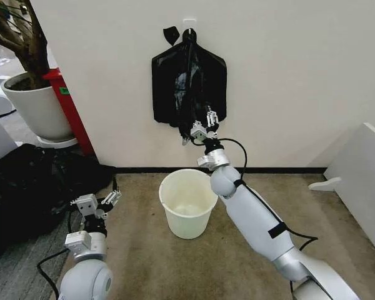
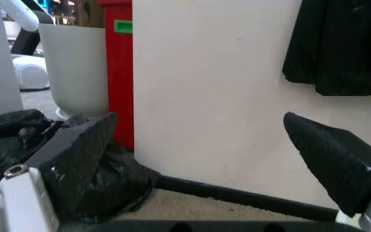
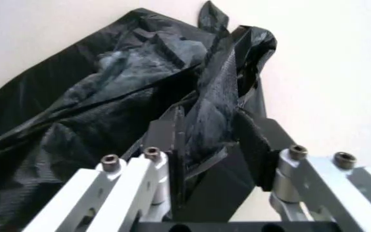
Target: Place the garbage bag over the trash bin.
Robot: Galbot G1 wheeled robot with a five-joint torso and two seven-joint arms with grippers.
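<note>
From the head camera I take the trash bin point(image 1: 187, 211) as my landmark: it stands on the carpet at the foot of the wall, open and unlined. Straight above it the bundle of black bags point(image 1: 189, 87) hangs from a hook, and my right gripper point(image 1: 204, 129) is raised to the bundle's lower edge. My left gripper point(image 1: 100, 204) waits low, well to the bin's left, beside the heap of black plastic point(image 1: 31, 181), with the planter pot point(image 1: 37, 106) farther back on that side.

The left wrist camera shows the left gripper's two dark pads point(image 2: 85, 159) spread wide apart with nothing between them, facing the wall.

In the right wrist camera, the right gripper point(image 3: 211, 145) has its fingers closing on a fold of the garbage bag point(image 3: 214, 111), a pleat of glossy film between the pads, not yet pinched, while the rest of the bundle lies behind it.

I judge this the peeling step. To do it well I'd pull slowly down and away from the wall toward the bin, watching that one layer comes free; the film is slippery and thin, so a jerk could tear it or drag several bags along.
</note>
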